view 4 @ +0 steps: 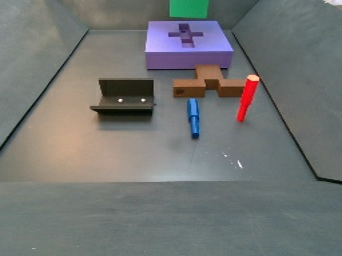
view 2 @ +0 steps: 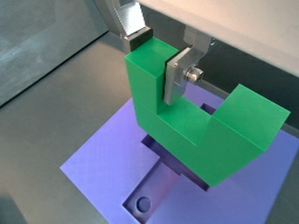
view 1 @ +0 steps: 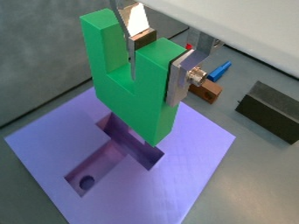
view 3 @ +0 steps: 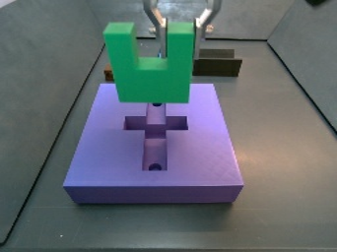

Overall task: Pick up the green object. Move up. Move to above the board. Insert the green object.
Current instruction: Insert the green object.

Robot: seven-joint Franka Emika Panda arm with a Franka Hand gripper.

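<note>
One green block (view 3: 149,68) hangs in the air right above the board (view 3: 99,146), prongs up, clear of the slab's top. The pincer (view 3: 179,41) pinches one prong: in both wrist views a silver finger (view 1: 180,77) lies flat on the prong's outer face and its mate sits in the gap between the two prongs.

There is one board, purple-blue, lying at the far end of the surface (view 4: 80,130). Its cross-shaped recess (view 3: 157,124) is open under the block, and one round hole (view 3: 156,165) shows in the channel nearer the camera.

Nearer on the surface are one brown cross block (view 4: 210,82), one red peg (view 4: 247,97), one blue peg (view 4: 193,117) and one fixture (view 4: 124,97) to the left.
</note>
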